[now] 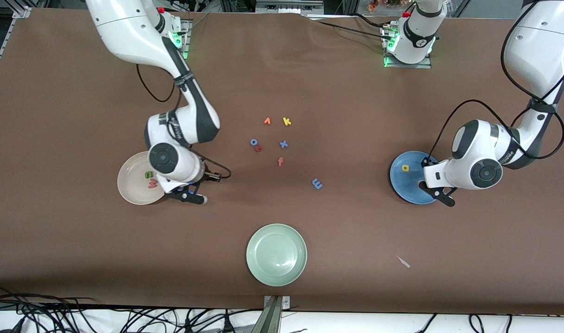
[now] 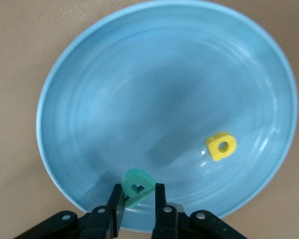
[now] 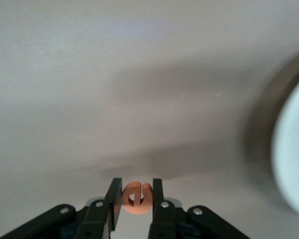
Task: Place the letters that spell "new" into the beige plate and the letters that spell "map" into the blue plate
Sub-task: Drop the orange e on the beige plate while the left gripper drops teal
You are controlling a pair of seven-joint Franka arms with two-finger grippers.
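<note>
Two plates already carry letters. On the beige plate [image 1: 133,185], toward the right arm's end of the table, lie the green "n" [image 1: 148,175] and the salmon-red "w" [image 1: 152,184], touching or nearly so. The right gripper [image 3: 135,196] hangs just beside that plate's rim, its jaws pinched on the orange "e" [image 3: 136,198], which shows between the fingertips in the right wrist view.

On the blue plate [image 1: 404,185], toward the left arm's end, rests the yellow "a" [image 1: 405,168]. The left gripper [image 2: 138,193] is over the part of that plate on the left arm's side, jaws closed on the teal "p" [image 2: 137,186], which is held just above the plate's inner surface.

The blue "m" [image 1: 317,183] lies alone on the brown table [image 1: 78,259], between the two plates and nearer the front camera than the loose cluster of letters. That cluster holds an orange "v" [image 1: 267,121] and a yellow "k" [image 1: 287,121] farthest from the camera, then a blue "o" [image 1: 253,142] touching a small red letter [image 1: 258,148] that cannot be read, a blue "x" [image 1: 283,144], and a red-orange "f" [image 1: 280,161].

A pale green plate [image 1: 276,254] sits nearest the camera. A small pale scrap [image 1: 403,262] lies toward the left arm's end. Printed lettering on the right arm's wrist is too small to read.
</note>
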